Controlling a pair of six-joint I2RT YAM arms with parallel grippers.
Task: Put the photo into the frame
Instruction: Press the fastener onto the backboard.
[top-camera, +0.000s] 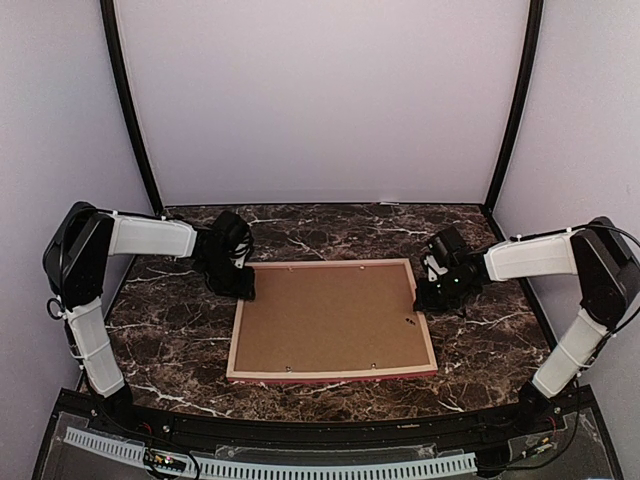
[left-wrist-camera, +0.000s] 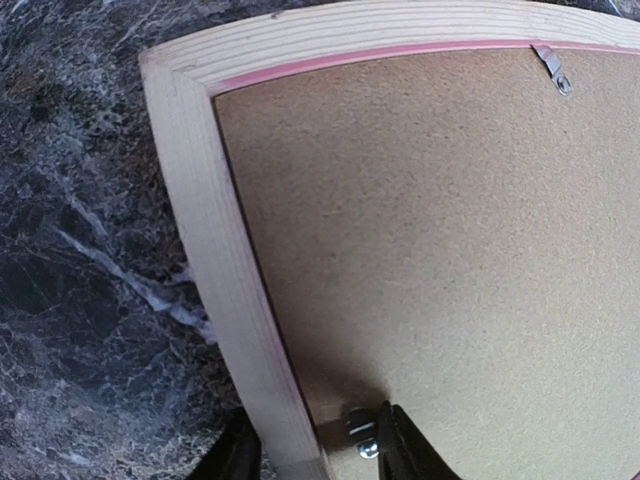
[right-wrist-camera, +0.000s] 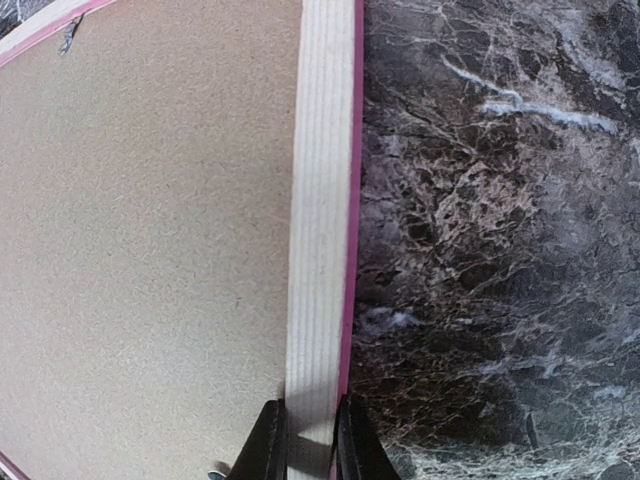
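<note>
No text, label, brand, number or sign can be read in any view. The frame (top-camera: 330, 374), its brown backing board (top-camera: 330, 320) and the marble-patterned worktop (top-camera: 170, 330) carry no legible markings.

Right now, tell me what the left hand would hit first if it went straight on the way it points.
Most likely the frame: the left hand straddles its wooden edge, a metal clip just inside. Depth is unclear.

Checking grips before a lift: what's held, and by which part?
Right gripper pinches the frame by its right rail. Left gripper straddles the left rail, jaws apart, not gripping.
</note>
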